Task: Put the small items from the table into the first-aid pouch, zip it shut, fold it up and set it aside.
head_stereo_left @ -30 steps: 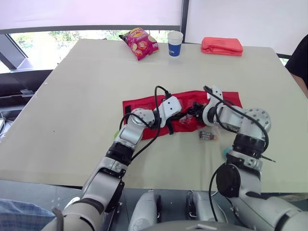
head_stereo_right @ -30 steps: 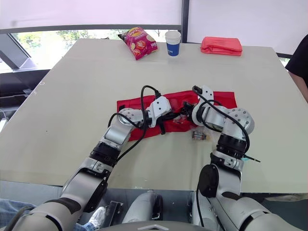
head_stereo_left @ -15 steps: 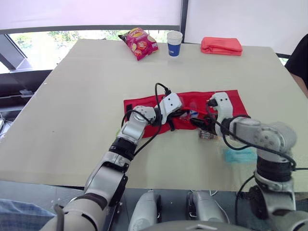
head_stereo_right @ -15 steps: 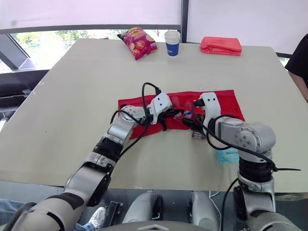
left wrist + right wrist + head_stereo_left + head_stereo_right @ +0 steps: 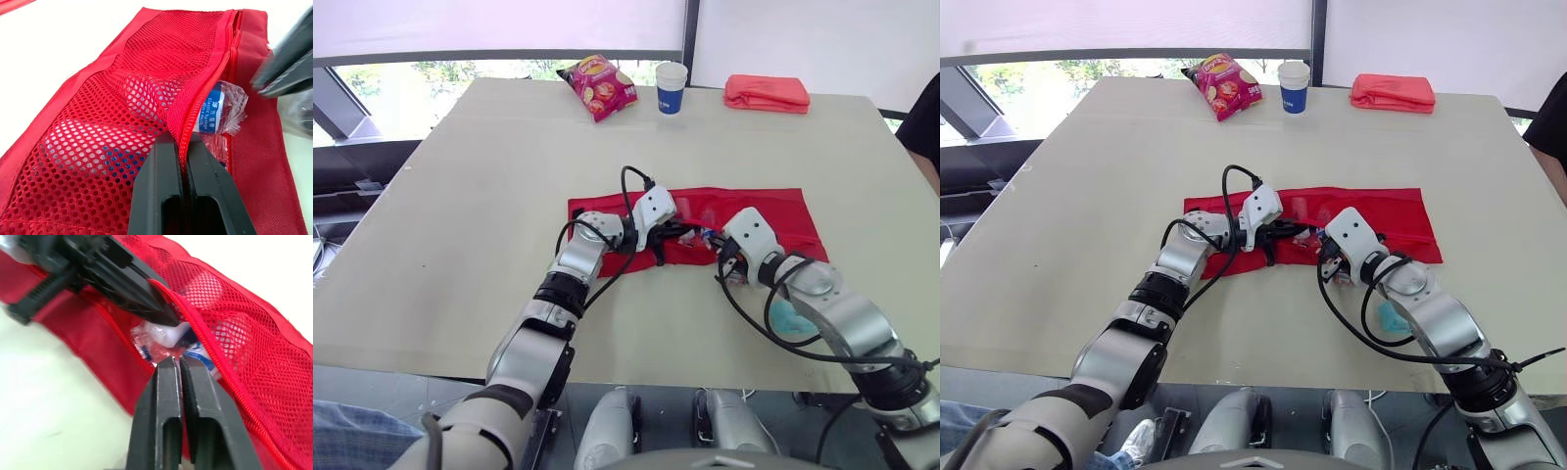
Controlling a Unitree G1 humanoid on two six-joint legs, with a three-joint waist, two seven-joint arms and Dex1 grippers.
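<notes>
The red first-aid pouch [image 5: 773,211] lies unfolded mid-table, its mesh pocket unzipped. My left gripper [image 5: 182,147] is shut on the pocket's red zipper edge [image 5: 215,83] and holds it up. A bandage roll in clear wrap [image 5: 220,110] pokes out of the opening. My right gripper [image 5: 175,363] is shut, its tips right at that wrapper [image 5: 149,342]; I cannot tell whether it pinches the wrap. A teal packet [image 5: 790,318] lies on the table partly under my right forearm. In the left eye view both grippers meet at the pouch's front edge, left [image 5: 685,233] and right [image 5: 717,251].
Along the far edge of the table lie a chips bag [image 5: 597,86], a blue-and-white paper cup [image 5: 672,86] and a folded coral-red cloth [image 5: 767,92]. A person's dark sleeve [image 5: 922,122] shows at the right edge.
My right arm has swung out to the right and lowered, and its gripper has come back toward the pocket opening from the near side. The left gripper has kept its hold on the zipper edge.
</notes>
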